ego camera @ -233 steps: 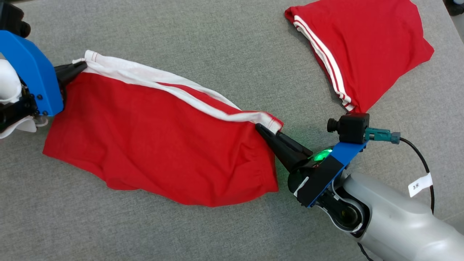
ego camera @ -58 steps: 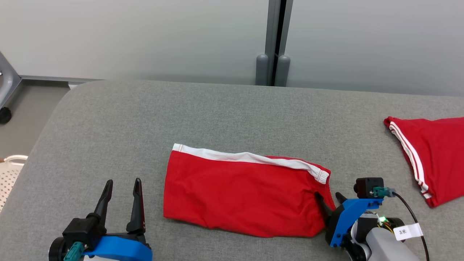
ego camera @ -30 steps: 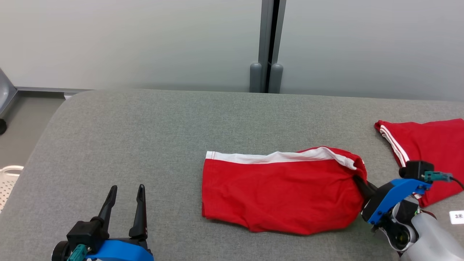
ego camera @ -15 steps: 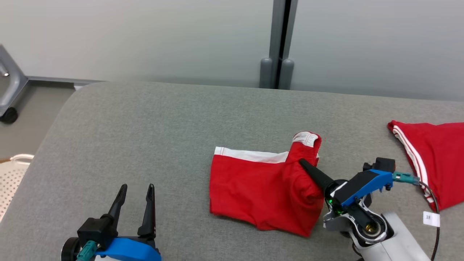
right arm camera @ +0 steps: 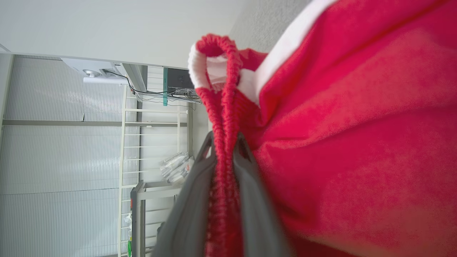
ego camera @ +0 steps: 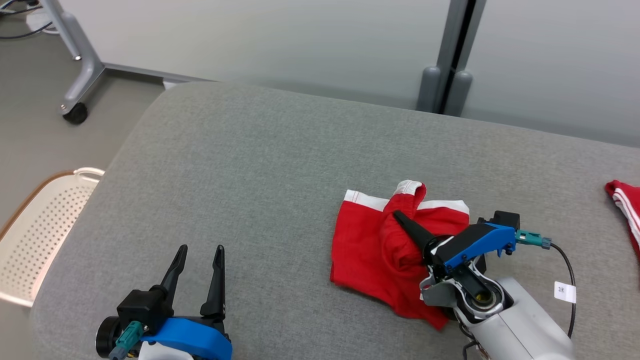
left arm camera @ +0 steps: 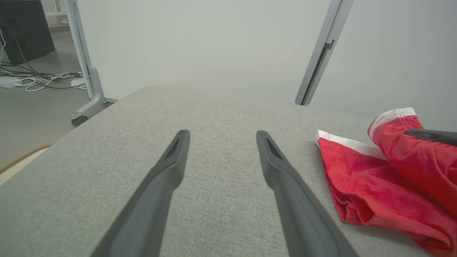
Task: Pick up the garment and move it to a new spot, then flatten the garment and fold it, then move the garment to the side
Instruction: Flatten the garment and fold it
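On grey table [ego camera: 250, 150] lie two red garments [ego camera: 360, 245] [ego camera: 625, 197], one gripped by right pincer [ego camera: 399, 217].

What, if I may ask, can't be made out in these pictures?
- Head view: the garment's near right corner, behind the right arm.
- Head view: the other garment, cut off by the right edge; the basket, by the left edge.
- Right wrist view: how deep the garment sits in the jaws, blurred near the lens.
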You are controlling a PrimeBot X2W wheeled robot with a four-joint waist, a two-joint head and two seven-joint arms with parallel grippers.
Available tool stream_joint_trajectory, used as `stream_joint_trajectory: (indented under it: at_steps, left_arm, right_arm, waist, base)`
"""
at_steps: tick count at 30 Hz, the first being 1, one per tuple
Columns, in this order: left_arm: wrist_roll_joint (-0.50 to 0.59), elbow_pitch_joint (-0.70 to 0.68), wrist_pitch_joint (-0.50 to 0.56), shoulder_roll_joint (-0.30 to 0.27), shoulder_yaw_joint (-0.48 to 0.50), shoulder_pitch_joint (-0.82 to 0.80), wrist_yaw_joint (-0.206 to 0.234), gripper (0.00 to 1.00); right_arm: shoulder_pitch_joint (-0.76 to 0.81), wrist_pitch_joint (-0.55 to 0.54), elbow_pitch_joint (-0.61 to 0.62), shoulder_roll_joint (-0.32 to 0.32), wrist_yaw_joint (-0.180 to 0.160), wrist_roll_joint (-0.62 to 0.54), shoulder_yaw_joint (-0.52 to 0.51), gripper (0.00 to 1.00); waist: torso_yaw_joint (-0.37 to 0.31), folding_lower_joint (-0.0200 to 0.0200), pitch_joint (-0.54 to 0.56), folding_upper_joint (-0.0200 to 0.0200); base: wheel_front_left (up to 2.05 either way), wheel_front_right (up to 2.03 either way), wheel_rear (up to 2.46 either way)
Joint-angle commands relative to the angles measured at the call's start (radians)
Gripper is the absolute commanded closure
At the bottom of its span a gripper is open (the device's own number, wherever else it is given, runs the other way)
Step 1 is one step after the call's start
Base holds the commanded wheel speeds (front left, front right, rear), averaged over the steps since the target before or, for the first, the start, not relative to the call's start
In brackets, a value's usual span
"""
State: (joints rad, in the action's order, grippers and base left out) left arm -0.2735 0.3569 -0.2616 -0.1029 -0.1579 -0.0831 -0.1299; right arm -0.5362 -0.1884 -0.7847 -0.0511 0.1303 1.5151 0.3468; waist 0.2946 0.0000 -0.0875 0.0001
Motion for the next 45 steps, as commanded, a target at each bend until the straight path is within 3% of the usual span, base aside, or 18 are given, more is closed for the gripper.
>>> stream_joint_trajectory:
  at_steps: [1, 2, 3, 5, 6, 7, 13, 17, 24, 29, 36, 41, 45]
  left_arm:
    - [-0.004, 0.001, -0.004, 0.002, -0.001, -0.015, -0.002, 0.00]
    - [-0.004, 0.002, -0.004, 0.003, -0.003, -0.016, -0.002, 0.00]
    - [-0.005, 0.003, -0.004, 0.003, -0.003, -0.018, -0.002, 0.00]
    - [-0.006, 0.006, -0.004, 0.004, -0.005, -0.021, -0.002, 0.00]
    - [-0.006, 0.008, -0.004, 0.005, -0.007, -0.024, -0.002, 0.00]
    - [-0.007, 0.010, -0.004, 0.005, -0.008, -0.026, -0.002, 0.00]
    - [-0.005, 0.019, -0.004, 0.005, 0.001, -0.027, -0.002, 0.00]
    - [0.001, 0.018, -0.004, -0.001, 0.007, -0.016, -0.002, 0.00]
    - [0.007, 0.007, -0.004, -0.015, 0.019, -0.004, -0.002, 0.00]
    - [0.020, -0.011, -0.004, -0.024, 0.035, 0.003, -0.002, 0.00]
    - [0.029, -0.023, -0.004, -0.030, 0.055, 0.007, -0.002, 0.00]
    - [0.035, -0.035, -0.004, -0.032, 0.083, 0.012, -0.002, 0.00]
    - [0.036, -0.043, -0.004, -0.027, 0.100, 0.014, -0.002, 0.00]
  right_arm:
    - [-0.030, 0.021, -0.016, 0.000, 0.001, 0.031, 0.029, 1.00]
    - [-0.038, 0.034, -0.024, 0.000, 0.001, 0.044, 0.045, 1.00]
    - [-0.045, 0.046, -0.032, 0.000, 0.001, 0.058, 0.062, 0.92]
    - [-0.058, 0.064, -0.050, 0.000, 0.001, 0.081, 0.097, 0.67]
    - [-0.062, 0.066, -0.056, 0.000, 0.001, 0.103, 0.113, 0.42]
    - [-0.066, 0.065, -0.059, 0.000, 0.001, 0.123, 0.130, 0.00]
    - [-0.068, 0.090, 0.019, 0.000, 0.001, 0.207, 0.197, 0.00]
    - [-0.048, 0.117, 0.089, -0.001, 0.001, 0.187, 0.193, 0.00]
    - [-0.001, 0.147, 0.247, -0.058, 0.001, 0.127, 0.168, 0.00]
    - [0.023, 0.224, 0.367, -0.177, 0.001, -0.007, 0.174, 0.00]
    - [0.050, 0.378, 0.398, -0.305, 0.001, -0.214, 0.217, 0.00]
    - [0.062, 0.446, 0.350, -0.336, 0.001, -0.381, 0.192, 0.00]
    - [0.103, 0.453, 0.346, -0.294, 0.001, -0.547, 0.048, 0.00]
  waist:
    - [0.023, 0.0000, -0.016, -0.0001]
    - [0.028, 0.0000, -0.018, -0.0001]
    - [0.031, 0.0000, -0.020, -0.0001]
    - [0.037, 0.0000, -0.025, -0.0001]
    - [0.039, 0.0000, -0.026, -0.0001]
    - [0.040, 0.0000, -0.026, -0.0001]
    - [0.025, 0.0000, -0.012, -0.0001]
    - [-0.005, 0.0000, 0.008, -0.0001]
    - [-0.074, 0.0000, 0.040, -0.0001]
    - [-0.152, 0.0000, 0.063, -0.0001]
    - [-0.232, 0.0000, 0.093, -0.0001]
    - [-0.277, 0.0000, 0.100, -0.0001]
    - [-0.295, 0.0000, 0.101, -0.0001]
  base:
    - [0.00, 0.00, 0.00]
    - [0.00, 0.00, 0.00]
    - [0.00, 0.00, 0.00]
    - [0.00, 0.00, 0.00]
    - [0.00, 0.00, 0.00]
    - [0.00, 0.00, 0.00]
    - [0.00, 0.00, 0.00]
    - [0.00, 0.00, 0.00]
    - [0.00, 0.00, 0.00]
    - [0.00, 0.00, 0.00]
    - [0.00, 0.00, 0.00]
    - [0.00, 0.00, 0.00]
    - [0.00, 0.00, 0.00]
